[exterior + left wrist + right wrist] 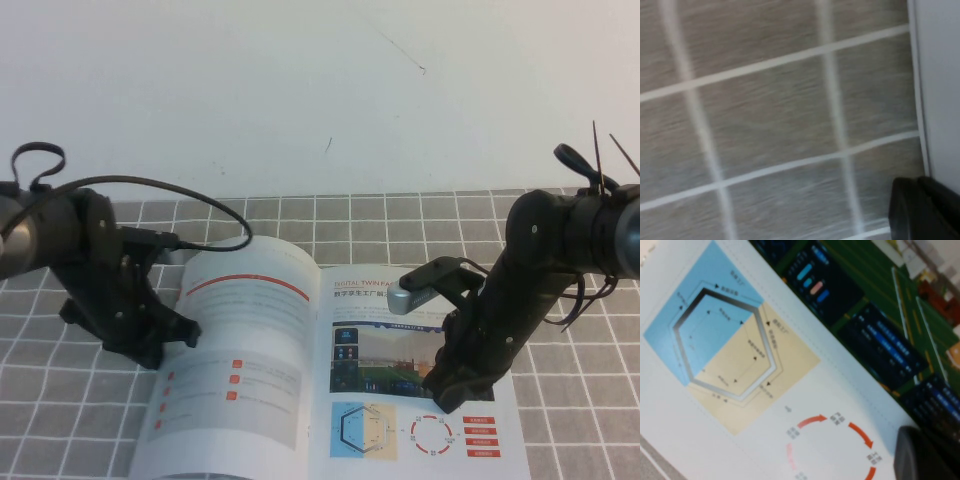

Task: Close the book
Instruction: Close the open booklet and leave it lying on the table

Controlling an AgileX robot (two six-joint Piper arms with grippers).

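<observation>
The book (250,340) lies open and flat on the checked cloth (60,400), near the middle of the table in the high view; its lower edge is cut off by the frame. The left page carries a red arc and small orange markers; the right page (765,365) shows a dark photo, a blue and tan hexagon and a red ring of arrows; the small print is unreadable.

The left gripper (175,335) sits low at the book's left edge, a dark mass; how far open it is cannot be told, nor whether it touches the page; its wrist view shows only cloth (765,115), the book's pale edge and a black corner. The right gripper (445,385) is down over the right page; its opening is likewise hidden.
</observation>
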